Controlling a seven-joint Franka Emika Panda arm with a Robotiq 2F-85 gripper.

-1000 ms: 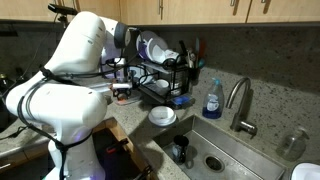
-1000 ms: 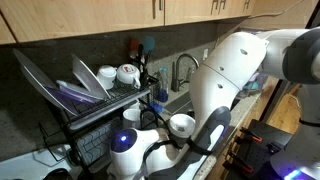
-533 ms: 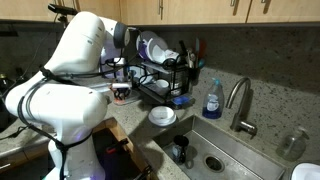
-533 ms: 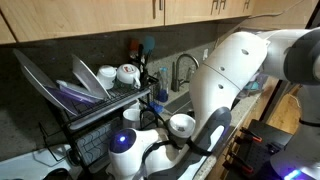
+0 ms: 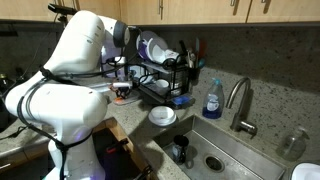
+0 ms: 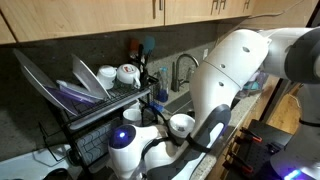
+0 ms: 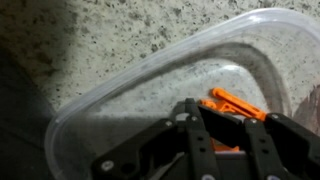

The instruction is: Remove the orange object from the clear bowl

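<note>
Kitchen: speckled granite counter, dish rack and sink off to the side in an exterior view.

- Wrist view: the clear bowl sits on the counter, with the end effector inside its rim.
- The orange object lies on the bowl floor just past the fingertips. More orange shows lower down, between the two black fingers.
- Its visible part is a thin ribbed bar. The long axis runs upper-left to lower-right in the wrist view, roughly across the gap between the fingers.
- The fingers stand apart with a visible gap. Can't tell whether the pads touch the orange, so grip is unconfirmed.
- The fingers hide the lower part of the orange object, the frame cuts off the bowl's right side, and the view is blurry.
- Exterior views: the bowl shows only as a small blur under the wrist, or is hidden by the white arm.
</note>
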